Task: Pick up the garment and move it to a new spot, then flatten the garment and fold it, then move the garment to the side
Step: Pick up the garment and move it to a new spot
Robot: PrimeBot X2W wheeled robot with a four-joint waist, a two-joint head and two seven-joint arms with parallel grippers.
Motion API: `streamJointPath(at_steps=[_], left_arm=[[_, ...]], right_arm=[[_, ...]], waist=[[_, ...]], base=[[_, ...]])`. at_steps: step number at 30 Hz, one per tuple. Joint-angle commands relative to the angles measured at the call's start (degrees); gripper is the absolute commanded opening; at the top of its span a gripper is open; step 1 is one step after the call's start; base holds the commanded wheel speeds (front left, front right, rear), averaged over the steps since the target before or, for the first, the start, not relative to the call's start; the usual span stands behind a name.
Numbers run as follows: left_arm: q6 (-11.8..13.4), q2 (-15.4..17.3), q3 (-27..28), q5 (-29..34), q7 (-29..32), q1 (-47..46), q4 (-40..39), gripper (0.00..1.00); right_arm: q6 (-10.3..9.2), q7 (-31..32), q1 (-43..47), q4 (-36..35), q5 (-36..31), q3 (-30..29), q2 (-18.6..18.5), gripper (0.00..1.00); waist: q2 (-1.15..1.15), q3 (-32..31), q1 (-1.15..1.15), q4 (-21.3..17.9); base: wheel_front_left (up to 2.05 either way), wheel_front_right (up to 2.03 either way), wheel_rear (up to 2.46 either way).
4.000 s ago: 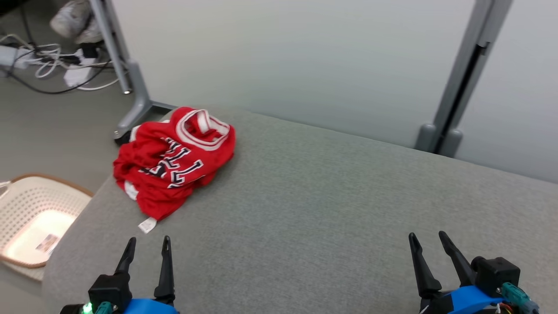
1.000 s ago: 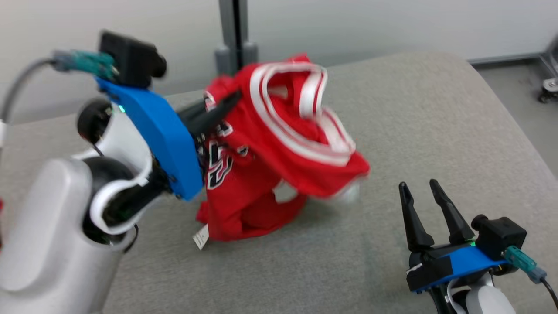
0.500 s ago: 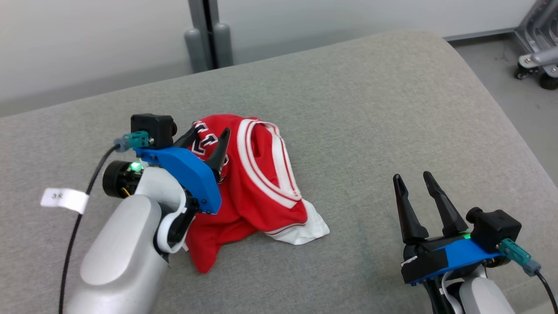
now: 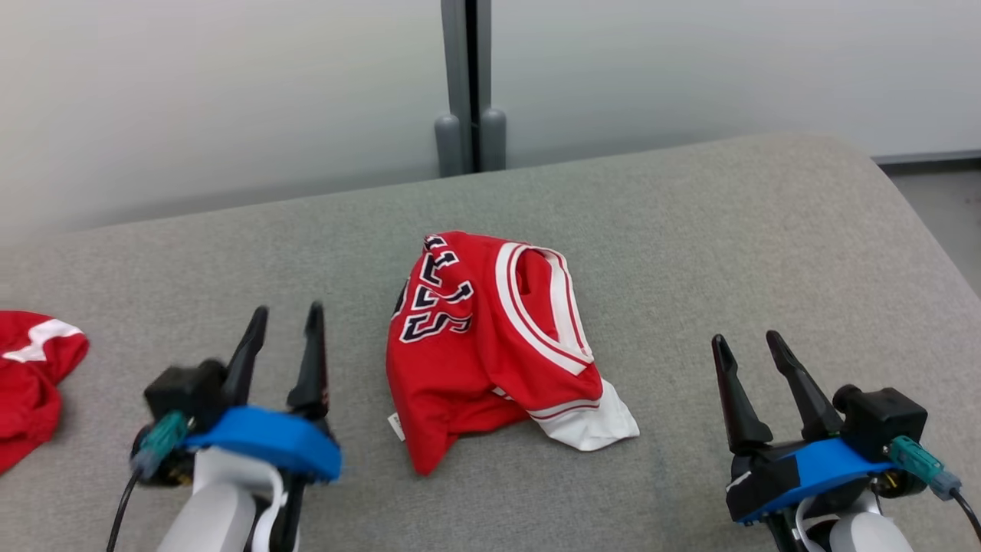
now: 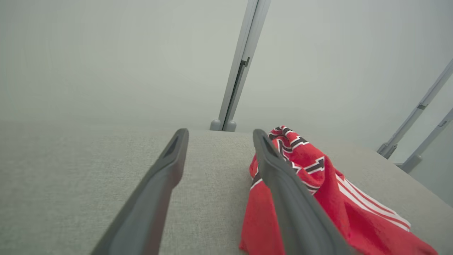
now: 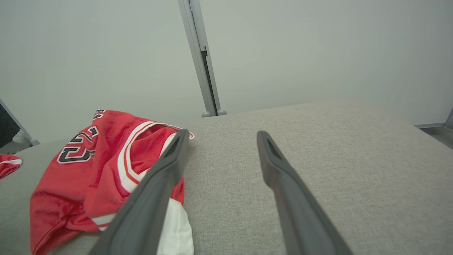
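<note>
Item: garment (image 4: 490,345), a red jersey with white-and-red banded trim and dark lettering. It lies in a crumpled heap about the middle of the grey fabric-covered tabletop (image 4: 690,253). The banded opening faces up, a white hem corner spills toward the near right, and a small white tag (image 4: 395,426) shows at the near left edge. Change noted: a second ago the left hand (image 4: 287,309) was open at this jersey, which lay on the surface. It has since drawn back to the near left, where it now stands with its fingers spread, empty and apart from the cloth. The head camera has also swung, so the shift of the background is no move of the things. Right hand (image 4: 745,339): at the near right, fingers parted, empty, well clear of the jersey, as it was before. Also present: a second red cloth (image 4: 31,368) at the far left edge of the tabletop, untouched, and a grey post (image 4: 467,77) behind the far edge. Status, as a judgement: the carry to a new spot looks finished, since the jersey rests on open surface between the two hands. It is neither flattened nor folded. Flattening likely comes next, which calls for each hand to take an edge or corner and draw the bunched layers apart. The doubled-over cloth may hide which edge is which.
</note>
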Motion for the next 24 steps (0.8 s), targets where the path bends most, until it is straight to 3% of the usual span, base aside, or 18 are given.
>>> streamJointPath(at_steps=[1, 10, 24], left_arm=[[0.91, 1.11, 0.72, 0.92, -1.45, 2.54, -1.08, 1.00], [4.75, 2.27, 6.59, 3.59, -4.13, 14.54, -7.78, 1.00], [5.57, 0.78, 9.33, 6.33, -4.18, 19.72, -12.55, 1.00]], right_arm=[[0.05, 0.59, 0.92, -0.47, -0.52, -0.41, -0.22, 1.00], [0.05, 3.11, 4.36, -0.67, -2.98, -1.60, -0.23, 1.00], [0.05, 4.00, 5.57, 0.20, -2.27, -1.34, -0.22, 1.00]], waist=[[0.00, -0.57, 0.00, 0.47], [0.00, -3.06, 0.00, 2.66], [0.00, -3.41, 0.00, 3.12]], base=[[0.00, 0.00, 0.00], [0.00, 0.00, 0.00], [0.00, 0.00, 0.00]])
